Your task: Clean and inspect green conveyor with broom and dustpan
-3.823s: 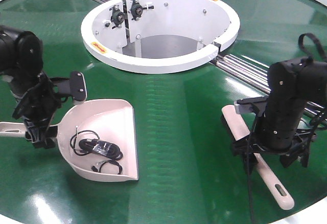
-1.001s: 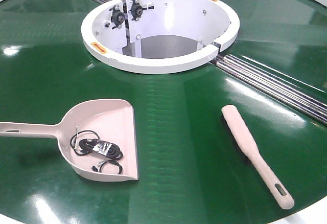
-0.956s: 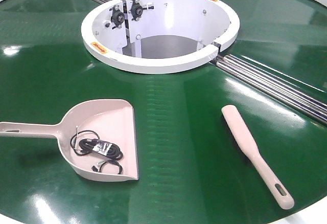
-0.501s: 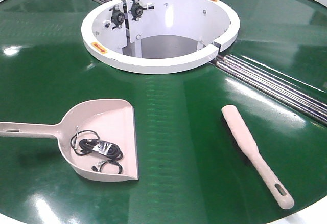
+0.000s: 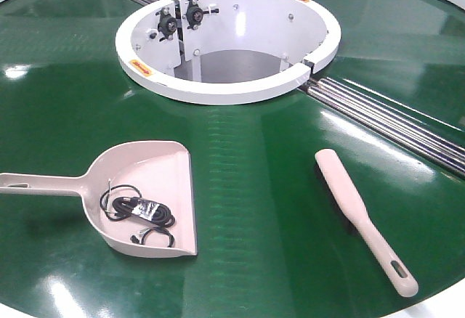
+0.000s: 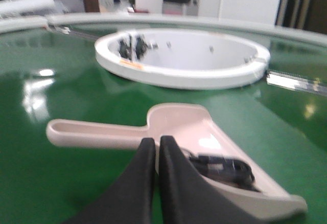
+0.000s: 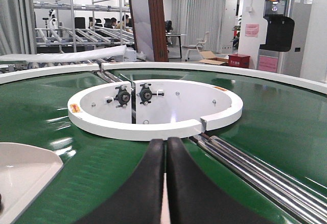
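The green conveyor (image 5: 261, 180) fills the front view. The pale pink dustpan (image 5: 156, 169) lies flat on it at front left, handle pointing left, with a coiled black cable (image 5: 138, 213) inside. The broom (image 5: 356, 205) lies flat at front right, handle end toward the front edge. Neither arm shows in the front view. In the left wrist view my left gripper (image 6: 157, 141) is shut and empty, short of the dustpan (image 6: 173, 124). In the right wrist view my right gripper (image 7: 165, 141) is shut; a pale strip of broom (image 7: 164, 211) shows on the belt beyond the fingers.
The white ring hub (image 5: 225, 89) with its open well stands at the back middle. Metal rails (image 5: 385, 122) run from it toward the right edge. The belt's white front edge shows at the bottom right corner (image 5: 443, 307).
Since 3.8 s ago both arms have drawn back out of the front view, leaving the dustpan and broom lying where they were. Nothing in the front view has moved in the last second.
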### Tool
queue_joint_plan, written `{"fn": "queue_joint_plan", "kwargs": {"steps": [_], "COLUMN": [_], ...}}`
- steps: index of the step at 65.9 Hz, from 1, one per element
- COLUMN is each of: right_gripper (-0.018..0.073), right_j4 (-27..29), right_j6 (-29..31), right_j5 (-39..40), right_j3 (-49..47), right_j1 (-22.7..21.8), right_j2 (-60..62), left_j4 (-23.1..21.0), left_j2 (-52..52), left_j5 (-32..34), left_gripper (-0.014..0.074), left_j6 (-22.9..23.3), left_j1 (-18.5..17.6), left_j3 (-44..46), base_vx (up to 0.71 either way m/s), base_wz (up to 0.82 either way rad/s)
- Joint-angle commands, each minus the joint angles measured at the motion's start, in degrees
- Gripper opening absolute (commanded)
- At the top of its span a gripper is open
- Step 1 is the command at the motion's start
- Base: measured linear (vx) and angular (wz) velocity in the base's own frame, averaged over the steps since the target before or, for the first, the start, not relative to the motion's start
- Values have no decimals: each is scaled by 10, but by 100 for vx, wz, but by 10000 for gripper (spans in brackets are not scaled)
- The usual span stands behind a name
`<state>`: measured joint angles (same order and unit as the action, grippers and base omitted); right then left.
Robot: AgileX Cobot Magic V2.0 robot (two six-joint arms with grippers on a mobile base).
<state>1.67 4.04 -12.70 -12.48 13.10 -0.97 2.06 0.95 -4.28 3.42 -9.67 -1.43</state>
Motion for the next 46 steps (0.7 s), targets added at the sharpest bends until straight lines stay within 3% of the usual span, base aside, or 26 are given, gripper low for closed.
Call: {"fn": "queue_joint_plan", "kwargs": {"steps": [1,46], "right_gripper": [-8,-8], "right_j4": [-2,-1], "right_j6": [1,2], "right_j5": [39,39], "right_j3": [-15,-15], "right_j1": [-3,-3], "right_j2": [-8,-8], "left_j4": [-10,-4], "left_j2": [-30,-25], "left_j5": [43,43], "left_gripper": [-8,-8], "left_j6": [8,8], "left_j1": [22,31], "left_j3": [-7,-7], "base_vx": [0,0], "base_wz": [0,0]}}
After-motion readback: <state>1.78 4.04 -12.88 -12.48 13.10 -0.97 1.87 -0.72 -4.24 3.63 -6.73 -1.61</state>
